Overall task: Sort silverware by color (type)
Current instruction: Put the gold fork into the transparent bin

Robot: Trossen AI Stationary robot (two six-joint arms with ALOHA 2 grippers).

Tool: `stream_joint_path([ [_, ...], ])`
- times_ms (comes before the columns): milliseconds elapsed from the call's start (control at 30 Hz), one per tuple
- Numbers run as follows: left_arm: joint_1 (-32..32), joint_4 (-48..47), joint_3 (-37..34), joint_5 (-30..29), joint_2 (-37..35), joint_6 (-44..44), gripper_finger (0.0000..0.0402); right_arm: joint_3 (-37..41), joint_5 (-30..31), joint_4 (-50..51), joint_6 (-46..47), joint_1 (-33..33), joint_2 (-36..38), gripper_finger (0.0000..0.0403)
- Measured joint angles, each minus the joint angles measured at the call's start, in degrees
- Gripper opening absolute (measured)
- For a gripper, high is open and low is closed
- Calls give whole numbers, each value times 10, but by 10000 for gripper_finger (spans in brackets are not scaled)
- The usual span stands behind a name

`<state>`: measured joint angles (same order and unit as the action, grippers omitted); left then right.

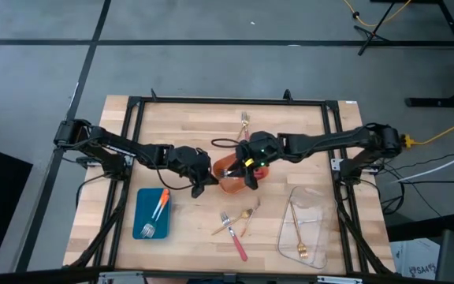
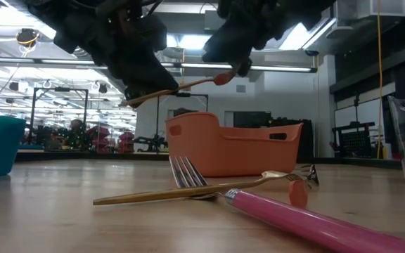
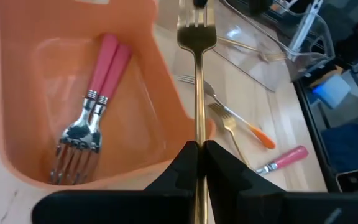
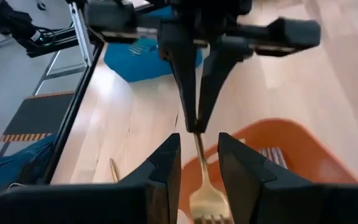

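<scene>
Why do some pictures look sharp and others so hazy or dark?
Low view: both arms are dark shapes against bright ceiling lights, and the near pink fork handle is soft. Left wrist view: the gold fork is crisp. Right wrist view: the floor behind is blurred. High view: evenly lit, with the clear tray faint against the wood.

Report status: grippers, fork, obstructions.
Left gripper shut on gold fork, above orange tray. Right gripper open, fingers either side of the fork, handoff pending. Nothing in the way.
</scene>
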<state>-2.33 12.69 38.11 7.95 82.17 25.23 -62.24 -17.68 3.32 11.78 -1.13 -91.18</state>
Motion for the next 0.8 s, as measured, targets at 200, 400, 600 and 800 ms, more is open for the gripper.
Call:
stream_joint_path([
  [200,0,-4,0,10,0,4,12,0,-15,-11,0,0,-27,97],
  [400,0,-5,0,9,0,4,12,0,-34,-33,0,0,-50,97],
  [600,0,-11,0,8,0,3,12,0,-49,-31,0,0,-63,97],
  [800,0,-11,0,6,0,2,12,0,-54,-32,0,0,-63,97],
])
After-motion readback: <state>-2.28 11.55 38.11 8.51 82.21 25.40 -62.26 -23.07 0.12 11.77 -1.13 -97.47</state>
